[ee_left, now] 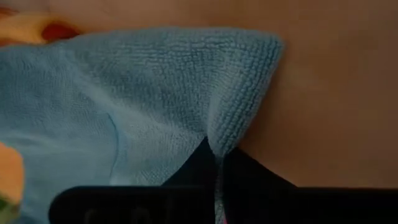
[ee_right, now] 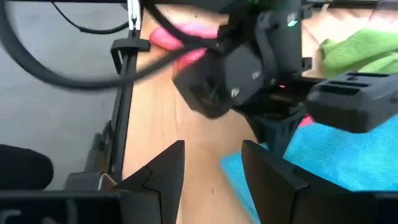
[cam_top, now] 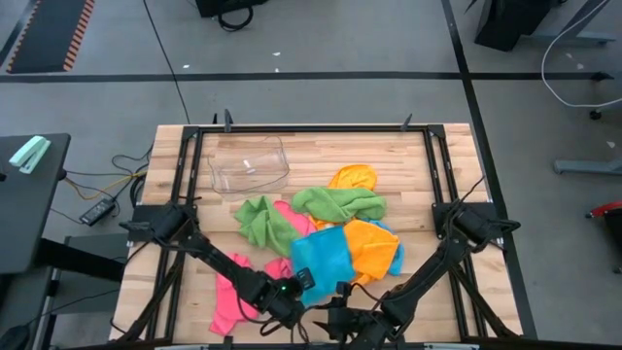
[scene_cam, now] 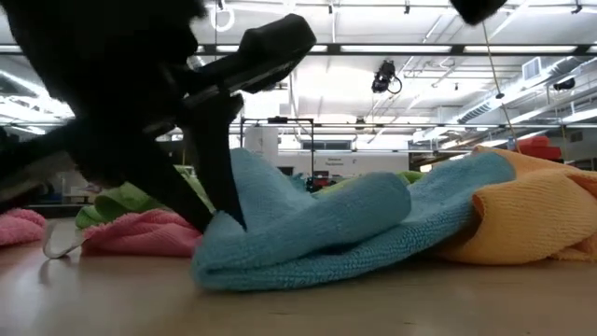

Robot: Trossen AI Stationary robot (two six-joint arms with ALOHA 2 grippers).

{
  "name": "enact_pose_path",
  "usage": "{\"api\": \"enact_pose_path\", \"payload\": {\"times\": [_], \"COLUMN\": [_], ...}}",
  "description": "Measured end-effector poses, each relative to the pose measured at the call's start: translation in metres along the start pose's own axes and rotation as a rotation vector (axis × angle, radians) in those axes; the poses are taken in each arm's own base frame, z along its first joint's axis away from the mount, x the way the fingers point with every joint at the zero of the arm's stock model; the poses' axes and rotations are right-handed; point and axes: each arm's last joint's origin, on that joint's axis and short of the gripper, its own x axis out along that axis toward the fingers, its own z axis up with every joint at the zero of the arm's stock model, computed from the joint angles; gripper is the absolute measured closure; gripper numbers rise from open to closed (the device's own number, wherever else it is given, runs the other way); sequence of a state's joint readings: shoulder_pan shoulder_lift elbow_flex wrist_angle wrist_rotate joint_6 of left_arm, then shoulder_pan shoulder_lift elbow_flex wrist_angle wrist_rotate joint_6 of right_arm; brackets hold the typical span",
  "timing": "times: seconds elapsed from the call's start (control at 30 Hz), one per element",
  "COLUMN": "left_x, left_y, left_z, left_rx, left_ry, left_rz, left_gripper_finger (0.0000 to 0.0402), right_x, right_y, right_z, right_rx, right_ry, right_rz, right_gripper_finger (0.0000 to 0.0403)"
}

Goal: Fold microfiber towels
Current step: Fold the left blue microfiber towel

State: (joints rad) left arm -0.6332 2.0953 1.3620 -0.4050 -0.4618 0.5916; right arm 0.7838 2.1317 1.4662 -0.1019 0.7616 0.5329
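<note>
I have the left gripper (cam_top: 303, 282) closed on a near corner of the blue towel (cam_top: 320, 256); my left wrist view shows the fingers pinched tight on the hemmed edge, with the pile bunched into a peak above them. The blue towel lies at the near middle of the table (cam_top: 408, 160), on top of the heap; the orange towel (cam_top: 369, 243) touches it on the right, the green towels (cam_top: 335, 202) lie beyond it, and the pink towel (cam_top: 236, 295) lies to its left. The right gripper (ee_right: 211, 168) hovers just beside the blue towel's near edge, jaws apart, holding nothing. I judge the cloth light, limp and grippy, so it should drape rather than hold shape; the stitched corners are the best holds. Whether the pinch has caught a single layer, I cannot tell.
</note>
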Motion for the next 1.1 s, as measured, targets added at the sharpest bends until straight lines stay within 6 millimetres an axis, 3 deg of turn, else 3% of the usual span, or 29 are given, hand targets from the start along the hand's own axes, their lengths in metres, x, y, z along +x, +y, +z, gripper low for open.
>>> {"api": "enact_pose_path", "payload": {"times": [0.23,0.5,0.7,0.93,1.1], "left_x": [-0.021,-0.048,-0.043,-0.037,-0.035], "left_y": [0.012,0.033,0.046,0.055,0.059], "left_z": [-0.005,-0.011,-0.020,-0.028,-0.031], "left_rx": [-0.182,-0.312,-0.409,-0.575,-0.669], "left_ry": [-0.041,-0.123,-0.133,-0.115,-0.109], "left_rz": [-0.084,-0.139,-0.165,-0.201,-0.200], "left_gripper_finger": [0.0364,0.0390,0.0367,0.0391,0.0369], "right_x": [0.018,0.016,0.029,0.026,0.027], "right_y": [0.007,0.006,-0.003,0.001,-0.003], "right_z": [-0.027,-0.027,-0.020,-0.011,-0.010], "right_rx": [-0.009,-0.141,-0.100,-0.124,-0.122], "right_ry": [-0.030,-0.077,-0.025,-0.052,-0.072], "right_rz": [-0.093,-0.184,-0.125,-0.135,-0.194], "right_gripper_finger": [0.0235,0.0234,0.0198,0.0136,0.0115]}}
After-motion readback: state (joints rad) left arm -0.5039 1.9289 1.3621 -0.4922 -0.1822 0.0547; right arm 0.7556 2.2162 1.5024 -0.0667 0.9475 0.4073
